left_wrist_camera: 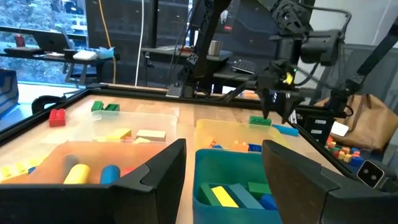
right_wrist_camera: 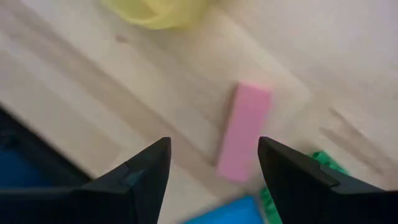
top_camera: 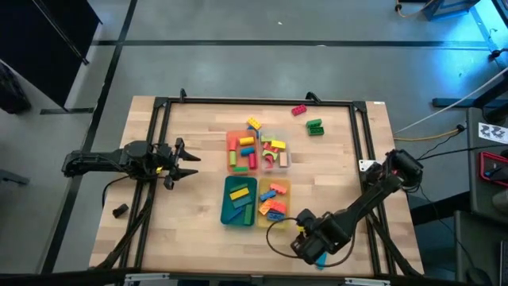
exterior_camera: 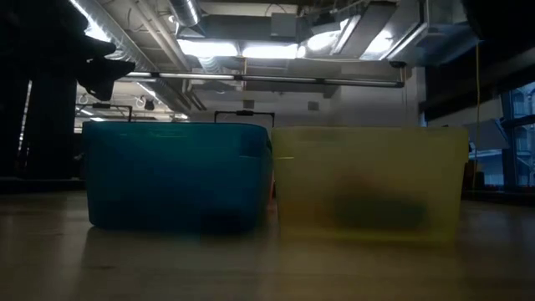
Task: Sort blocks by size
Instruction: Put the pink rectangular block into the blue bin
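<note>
Blocks of several colours lie in the orange tray, clear tray, teal tray and yellow tray. Loose red and green blocks lie at the far side. My right gripper is open, pointing down near the table's near edge, over a pink block lying flat on the wood, with a green block and a blue block beside it. My left gripper is open and empty at the table's left, facing the trays.
The four trays stand together at the table's middle; a yellow-and-blue block lies just beyond the orange tray. A corner of the yellow tray lies close to my right gripper. A black frame rail runs round the table.
</note>
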`<state>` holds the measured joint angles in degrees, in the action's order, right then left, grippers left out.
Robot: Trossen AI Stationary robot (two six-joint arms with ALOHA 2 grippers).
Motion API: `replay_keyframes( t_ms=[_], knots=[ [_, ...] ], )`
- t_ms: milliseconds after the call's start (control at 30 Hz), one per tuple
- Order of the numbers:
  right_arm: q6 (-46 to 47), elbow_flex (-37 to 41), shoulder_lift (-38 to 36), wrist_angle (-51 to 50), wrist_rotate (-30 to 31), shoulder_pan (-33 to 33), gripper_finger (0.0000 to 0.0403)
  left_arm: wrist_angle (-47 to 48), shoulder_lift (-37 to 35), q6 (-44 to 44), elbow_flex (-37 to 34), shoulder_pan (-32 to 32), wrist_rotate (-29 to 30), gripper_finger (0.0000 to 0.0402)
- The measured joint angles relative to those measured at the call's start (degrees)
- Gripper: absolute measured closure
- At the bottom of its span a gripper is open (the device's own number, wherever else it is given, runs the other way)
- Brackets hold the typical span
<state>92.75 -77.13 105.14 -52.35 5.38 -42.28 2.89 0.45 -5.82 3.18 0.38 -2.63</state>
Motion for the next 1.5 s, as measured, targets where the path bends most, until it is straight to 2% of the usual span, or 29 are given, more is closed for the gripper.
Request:
replay_keyframes(
  t_ms=[733,1233,1500],
  knots=[
    [0.48,10.74,0.00,9.31,0.14,0.31,0.0162,-0.04,0.00,0.00,0.02,0.00,0.00,0.0208],
    [-1.94,12.64,0.00,15.79,0.21,0.31,0.0162,3.61,0.02,-0.22,0.11,0.01,0.04,0.0208],
    [-1.73,12.64,0.00,14.15,0.23,0.31,0.0162,3.66,0.02,0.20,0.11,0.01,0.04,0.0208]
  ],
)
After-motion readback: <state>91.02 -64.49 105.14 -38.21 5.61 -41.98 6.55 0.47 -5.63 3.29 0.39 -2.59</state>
